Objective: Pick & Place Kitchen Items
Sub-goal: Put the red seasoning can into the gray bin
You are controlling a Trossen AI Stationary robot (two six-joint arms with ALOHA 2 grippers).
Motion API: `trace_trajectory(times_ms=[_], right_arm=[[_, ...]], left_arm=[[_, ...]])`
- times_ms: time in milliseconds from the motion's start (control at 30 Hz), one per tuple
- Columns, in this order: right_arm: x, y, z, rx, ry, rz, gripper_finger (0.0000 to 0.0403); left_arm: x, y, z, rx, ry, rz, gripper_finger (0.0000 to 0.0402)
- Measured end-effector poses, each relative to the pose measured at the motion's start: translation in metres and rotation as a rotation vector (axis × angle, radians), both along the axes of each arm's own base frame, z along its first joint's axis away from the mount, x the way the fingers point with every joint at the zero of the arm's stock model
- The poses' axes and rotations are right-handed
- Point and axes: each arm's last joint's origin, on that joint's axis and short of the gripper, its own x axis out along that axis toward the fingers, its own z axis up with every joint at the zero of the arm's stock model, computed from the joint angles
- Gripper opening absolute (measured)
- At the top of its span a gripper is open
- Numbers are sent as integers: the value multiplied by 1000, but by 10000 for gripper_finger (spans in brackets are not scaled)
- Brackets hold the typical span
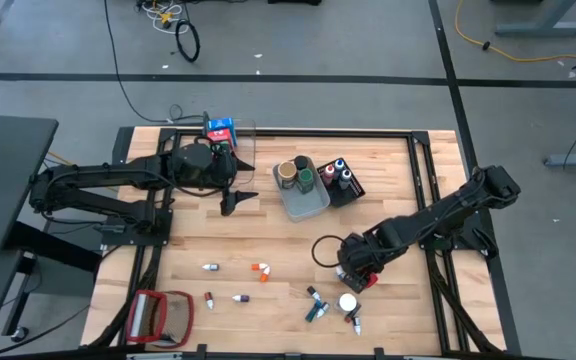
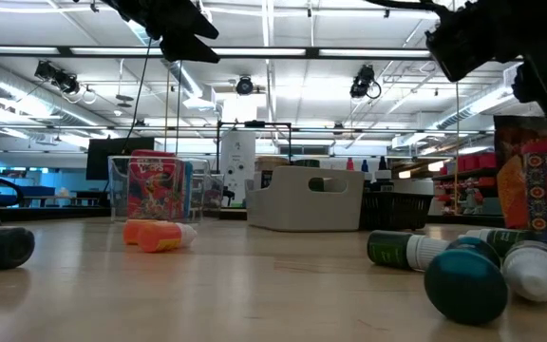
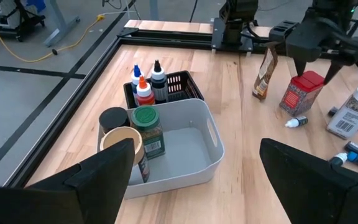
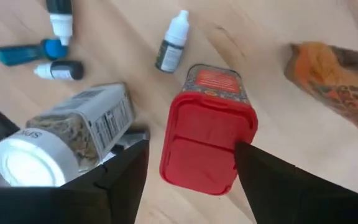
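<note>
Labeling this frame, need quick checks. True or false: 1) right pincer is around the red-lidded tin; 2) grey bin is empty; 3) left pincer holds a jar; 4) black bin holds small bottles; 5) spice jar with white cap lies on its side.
1) True: the right pincer stands open, one finger on each side of the red-lidded tin.
2) False: the grey bin holds a few jars at one end.
3) False: the left pincer is open and empty, above the table near the grey bin.
4) True: the black bin holds small bottles.
5) False: the spice jar stands upright.
</note>
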Motion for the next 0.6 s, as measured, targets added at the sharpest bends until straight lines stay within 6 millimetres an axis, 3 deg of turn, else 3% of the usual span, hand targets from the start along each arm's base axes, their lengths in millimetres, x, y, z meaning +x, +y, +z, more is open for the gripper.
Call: trace_trajectory(times_ms=[600], right_arm=[[-6,3,-1,-98,-1,47,249]], left_arm=[[0,0,0,-1,0,0,355]])
